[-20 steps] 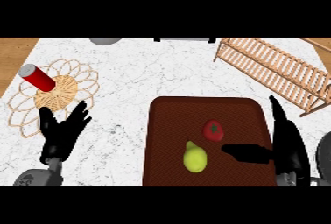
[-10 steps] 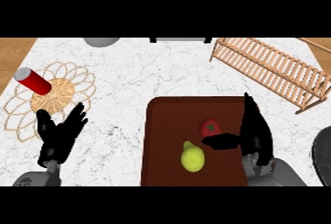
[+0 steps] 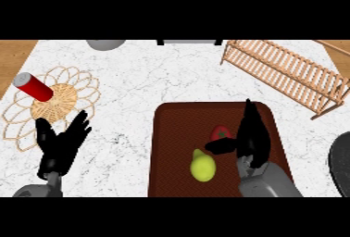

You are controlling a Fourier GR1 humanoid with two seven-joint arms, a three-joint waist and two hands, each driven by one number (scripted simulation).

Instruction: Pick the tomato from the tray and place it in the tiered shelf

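Note:
A red tomato (image 3: 220, 132) lies on the dark brown tray (image 3: 178, 139), partly hidden behind my right hand (image 3: 250, 134). That hand stands right against the tomato's right side, fingers straight and pointing away from me, thumb reaching left below the fruit. It is open. The wooden tiered shelf (image 3: 287, 74) stands at the back right of the counter, well beyond the tray. My left hand (image 3: 61, 144) rests open on the counter at the lower left, fingers up.
A yellow-green pear (image 3: 203, 167) lies on the tray just in front of the tomato. A red can (image 3: 34, 87) sits on a woven wicker mat (image 3: 48, 104) at the left. A dark round object (image 3: 340, 164) shows at the right edge.
My right hand has moved left across the tray, from its right edge to the tomato's side. The left hand has stayed in place.

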